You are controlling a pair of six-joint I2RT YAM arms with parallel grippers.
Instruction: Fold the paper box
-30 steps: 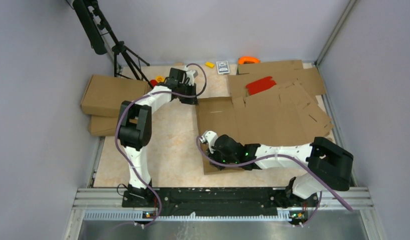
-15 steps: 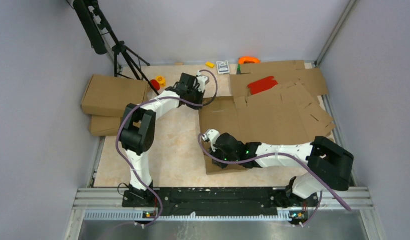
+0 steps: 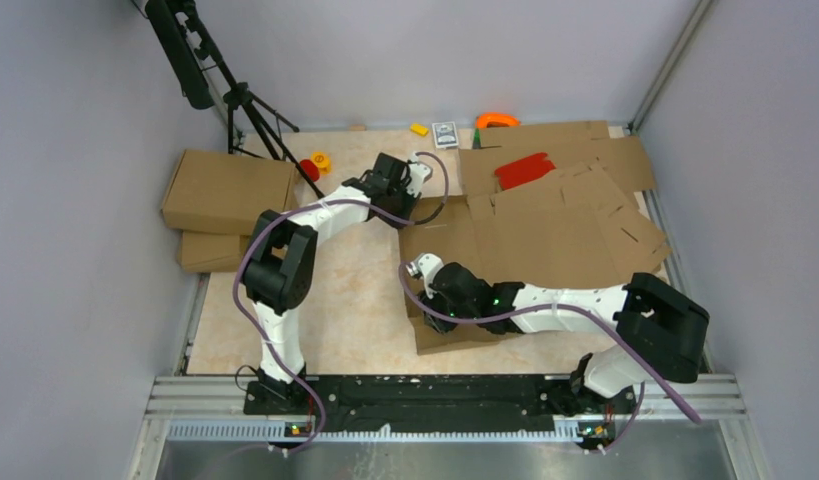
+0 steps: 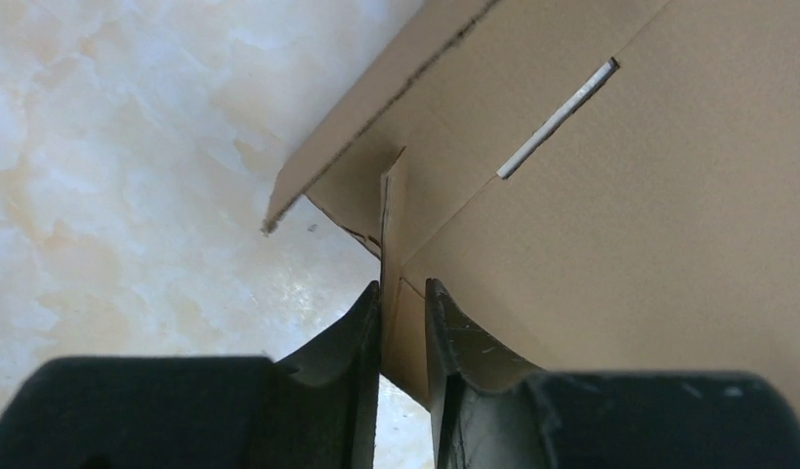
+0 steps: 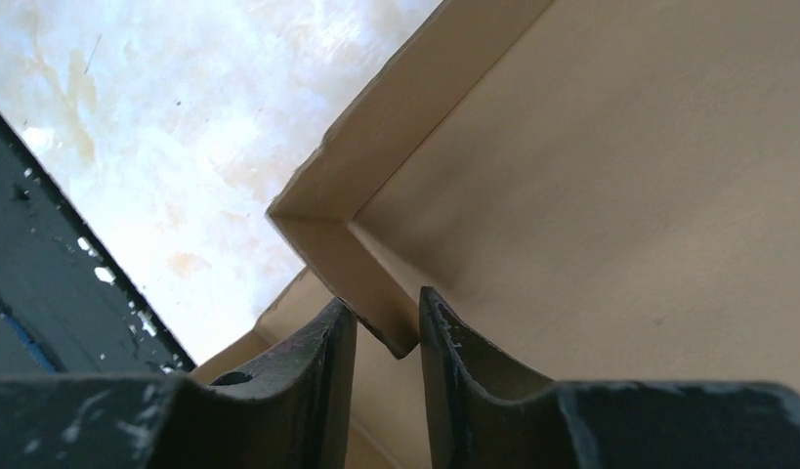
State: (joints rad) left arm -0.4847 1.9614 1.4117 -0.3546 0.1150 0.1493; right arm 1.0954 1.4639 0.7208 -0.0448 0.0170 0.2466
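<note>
tripod point(image 3: 243, 98), stacked cardboard boxes point(image 3: 228, 188), red object point(image 3: 520, 168)

I'm holding the left arm point(image 3: 325, 210) stretched forward and rightward, elbow bent, with the left gripper point(image 4: 402, 285) pointing down, jaws slightly parted. The right arm point(image 3: 575, 300) is lying low, reaching leftward, and the right gripper point(image 5: 386, 305) is showing a narrow gap too.

Near-left corner of the paper box point(image 3: 545, 235) beneath the right arm point(image 3: 560, 300); tiny, unidentifiable far-edge clutter point(image 3: 445, 133).
</note>
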